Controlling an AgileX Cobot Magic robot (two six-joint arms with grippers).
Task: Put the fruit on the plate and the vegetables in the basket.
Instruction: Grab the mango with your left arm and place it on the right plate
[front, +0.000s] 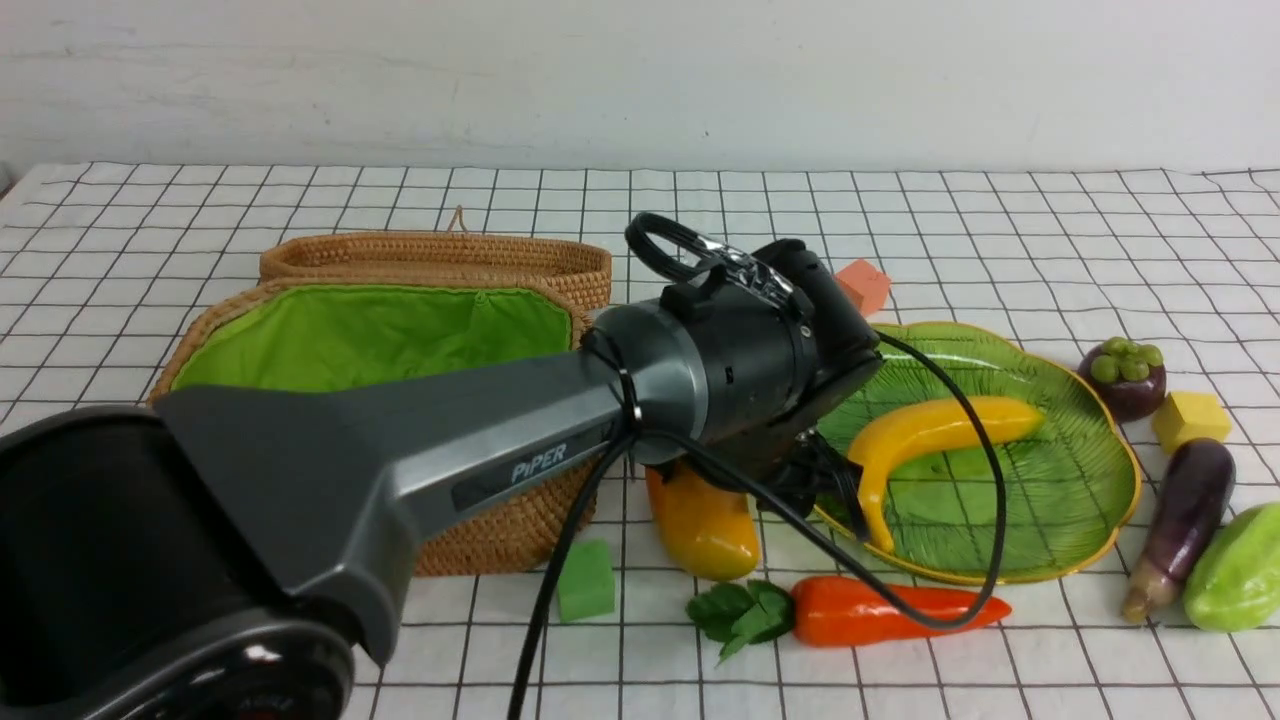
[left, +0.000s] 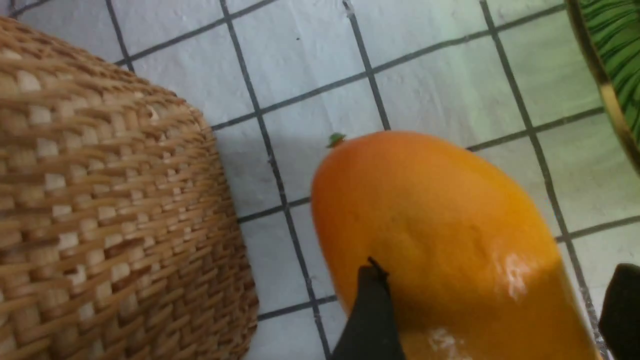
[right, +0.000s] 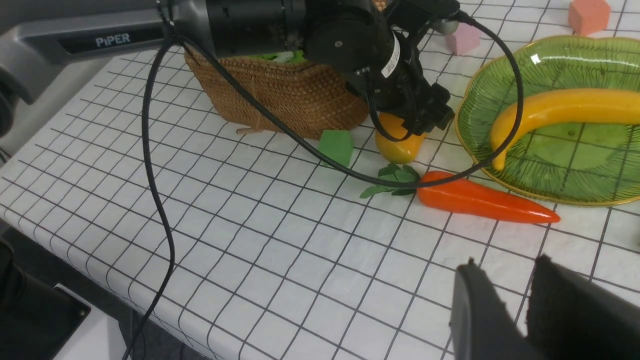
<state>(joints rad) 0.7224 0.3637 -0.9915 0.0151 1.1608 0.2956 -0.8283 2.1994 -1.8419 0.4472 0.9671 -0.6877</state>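
The mango (front: 705, 525) lies on the cloth between the basket (front: 480, 540) and the plate (front: 1080, 500). My left gripper (left: 495, 305) is open and low over it, one finger (left: 370, 315) on each side, the mango (left: 440, 240) between them. The banana (front: 940, 425) lies on the plate. Off the plate's far right edge sits the mangosteen (front: 1125, 378). The carrot (front: 880, 612) lies in front of the plate; the eggplant (front: 1180, 515) and the pale-green piece (front: 1240, 570) lie at its right. My right gripper (right: 505, 265) hovers over bare cloth near the carrot (right: 480, 202), narrowly open and empty.
The basket's lid (front: 440, 258) lies open behind it. Small cubes are scattered about: green (front: 585, 580) by the basket's front, yellow (front: 1190, 420) near the mangosteen, salmon (front: 863, 285) behind the plate, pink (right: 462, 39) beyond the left wrist. A black cable (front: 960, 560) loops over the plate.
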